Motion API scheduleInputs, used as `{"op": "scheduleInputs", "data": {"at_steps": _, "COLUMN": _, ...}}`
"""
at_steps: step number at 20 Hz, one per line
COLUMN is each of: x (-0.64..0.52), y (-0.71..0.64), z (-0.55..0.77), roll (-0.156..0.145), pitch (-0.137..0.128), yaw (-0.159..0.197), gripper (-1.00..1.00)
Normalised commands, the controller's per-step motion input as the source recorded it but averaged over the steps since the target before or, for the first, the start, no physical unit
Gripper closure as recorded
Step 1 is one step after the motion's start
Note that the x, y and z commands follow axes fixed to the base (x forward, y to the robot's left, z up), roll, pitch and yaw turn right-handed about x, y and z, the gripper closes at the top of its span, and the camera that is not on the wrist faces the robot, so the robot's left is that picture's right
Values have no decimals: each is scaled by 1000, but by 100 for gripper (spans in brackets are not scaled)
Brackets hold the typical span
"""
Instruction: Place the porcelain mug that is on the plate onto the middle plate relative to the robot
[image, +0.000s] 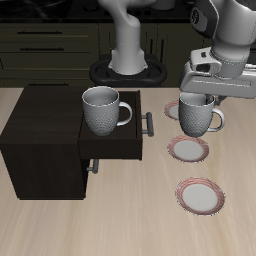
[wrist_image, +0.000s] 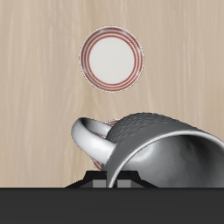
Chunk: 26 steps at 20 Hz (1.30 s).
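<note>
My gripper (image: 197, 99) is shut on the rim of the porcelain mug (image: 195, 117) and holds it upright in the air, with its handle pointing away from the cabinet. The mug hangs between the back plate (image: 171, 112), which shows beside it, and the middle plate (image: 189, 150), which lies bare just in front. In the wrist view the mug (wrist_image: 153, 144) fills the near field. A whole plate (wrist_image: 111, 59) lies beyond it and a pink rim (wrist_image: 94, 160) peeks out under the handle. I cannot tell which plates these are.
A second, similar grey-white mug (image: 103, 110) stands in the dark cabinet's drawer, which with its handle (image: 147, 123) sticks out towards the plates. A third plate (image: 199, 195) lies nearest the table's front edge. The robot's base (image: 127, 62) stands at the back.
</note>
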Motion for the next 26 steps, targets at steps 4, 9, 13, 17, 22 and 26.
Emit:
{"op": "scheduleInputs", "data": {"at_steps": 4, "x": -133, "y": -173, "z": -61, "roll": -54, "pitch": -48, "yaw": 30, "gripper": 100}}
{"op": "scheduleInputs", "data": {"at_steps": 9, "x": 49, "y": -179, "z": -137, "roll": -35, "pitch": 35, "yaw": -20, "gripper": 100}}
{"op": "scheduleInputs", "data": {"at_steps": 13, "x": -36, "y": 109, "z": -344, "roll": 16, "pitch": 64, "yaw": 14, "gripper": 100}}
{"op": "scheduleInputs", "data": {"at_steps": 17, "x": 7, "y": 178, "z": -557, "roll": 34, "pitch": 112, "yaw": 17, "gripper": 100}}
{"op": "scheduleInputs", "data": {"at_steps": 22, "x": -115, "y": 207, "z": -300, "roll": 52, "pitch": 70, "yaw": 3, "gripper": 100}}
{"op": "scheduleInputs", "data": {"at_steps": 26, "x": 48, "y": 117, "z": -505, "roll": 4, "pitch": 188, "yaw": -42, "gripper": 100}}
